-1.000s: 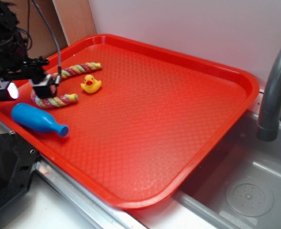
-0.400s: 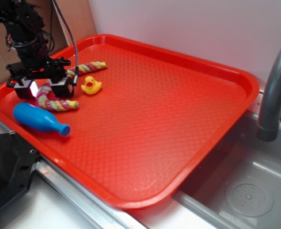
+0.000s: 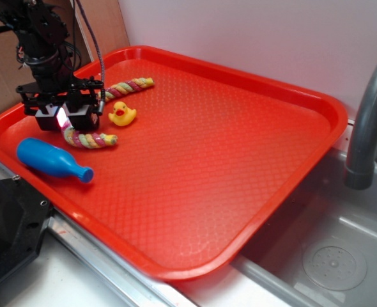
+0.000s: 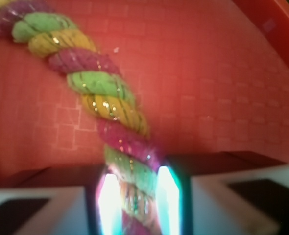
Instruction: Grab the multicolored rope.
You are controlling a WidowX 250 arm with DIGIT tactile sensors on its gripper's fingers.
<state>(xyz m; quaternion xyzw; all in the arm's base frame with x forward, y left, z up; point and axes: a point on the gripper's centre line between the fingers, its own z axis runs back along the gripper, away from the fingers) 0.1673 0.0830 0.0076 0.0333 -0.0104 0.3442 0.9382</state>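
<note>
Claw point(image 3: 64, 119) clamped on multicolored rope point(image 4: 103, 93) mid-bend, near tray point(image 3: 303, 166) left edge; duck point(image 3: 121, 114) just beside, blue bottle point(image 3: 51, 160) nearby at front-left.

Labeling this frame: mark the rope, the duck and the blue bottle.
multicolored rope point(image 3: 91, 139), exterior view, lower stretch past the claw.
yellow rubber duck point(image 3: 121, 114), exterior view, its body.
blue bottle point(image 3: 43, 157), exterior view, its wide body.

Rope point(image 3: 92, 138) on tray point(image 3: 239, 147), prob. btwn hand point(image 3: 65, 119) fingers.
</note>
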